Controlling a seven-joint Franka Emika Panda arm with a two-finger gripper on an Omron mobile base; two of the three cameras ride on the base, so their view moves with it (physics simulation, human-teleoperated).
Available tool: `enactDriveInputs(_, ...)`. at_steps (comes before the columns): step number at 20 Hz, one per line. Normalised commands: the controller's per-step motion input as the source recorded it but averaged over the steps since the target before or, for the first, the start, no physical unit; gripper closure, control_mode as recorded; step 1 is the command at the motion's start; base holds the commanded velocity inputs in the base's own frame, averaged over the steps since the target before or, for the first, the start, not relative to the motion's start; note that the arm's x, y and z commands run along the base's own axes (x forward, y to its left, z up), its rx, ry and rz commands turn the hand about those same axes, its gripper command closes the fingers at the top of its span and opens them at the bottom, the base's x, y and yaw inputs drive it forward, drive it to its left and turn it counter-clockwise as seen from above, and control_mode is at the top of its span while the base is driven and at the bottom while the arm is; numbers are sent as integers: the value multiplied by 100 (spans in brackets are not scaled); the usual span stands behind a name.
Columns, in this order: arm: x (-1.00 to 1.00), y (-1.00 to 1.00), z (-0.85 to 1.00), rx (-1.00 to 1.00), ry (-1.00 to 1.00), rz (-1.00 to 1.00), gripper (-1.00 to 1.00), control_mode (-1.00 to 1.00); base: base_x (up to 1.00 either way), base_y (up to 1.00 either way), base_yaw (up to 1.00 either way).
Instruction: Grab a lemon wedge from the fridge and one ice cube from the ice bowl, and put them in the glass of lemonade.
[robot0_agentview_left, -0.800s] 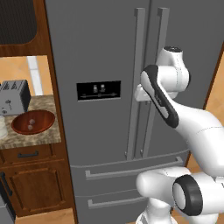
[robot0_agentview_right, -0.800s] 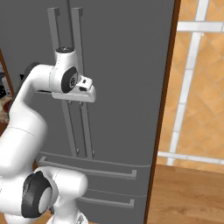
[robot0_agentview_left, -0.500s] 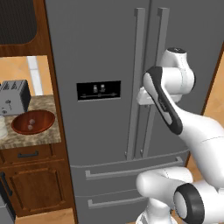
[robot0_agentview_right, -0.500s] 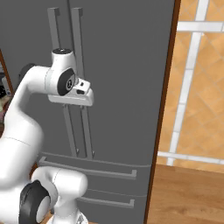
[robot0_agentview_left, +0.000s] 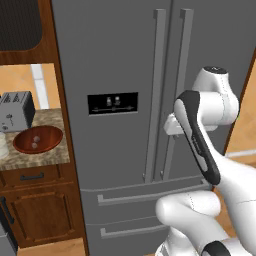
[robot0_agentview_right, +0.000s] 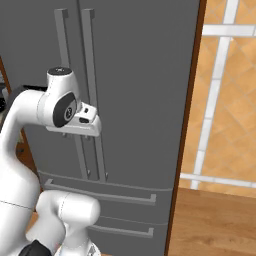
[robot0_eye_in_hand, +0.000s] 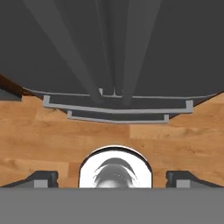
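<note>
currently the step is opening the fridge (robot0_agentview_left: 115, 60): doors shut, fingers (robot0_eye_in_hand: 41, 178) spread, empty, near the centre handles (robot0_agentview_right: 92, 100). next, close on one handle and pull. bowl (robot0_agentview_left: 38, 139) sits on tabletop, left edge.

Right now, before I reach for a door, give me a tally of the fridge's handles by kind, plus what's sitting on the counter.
Vertical fridge door handles: 2
Horizontal drawer handles: 2
Toaster: 1
Ice bowl: 1
Total: 6

Glossy white rounded arm (robot0_agentview_left: 210, 125) segments, black joint bands, dark grey fingertips (robot0_eye_in_hand: 41, 178).
</note>
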Motion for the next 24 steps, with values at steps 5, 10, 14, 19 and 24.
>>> enactDriveInputs(5,-56,0,-17,-1,0,0,-100,-100,0,0,0)
enactDriveInputs(10,-64,7,-28,-3,0,0,-100,-100,0,0,0)
enactDriveInputs(14,-65,14,-28,-3,0,0,-100,-100,0,0,0)
enactDriveInputs(19,1,-6,12,0,-25,0,-100,-100,0,0,0)
enactDriveInputs(24,17,-6,11,2,-24,0,-100,-100,0,0,0)
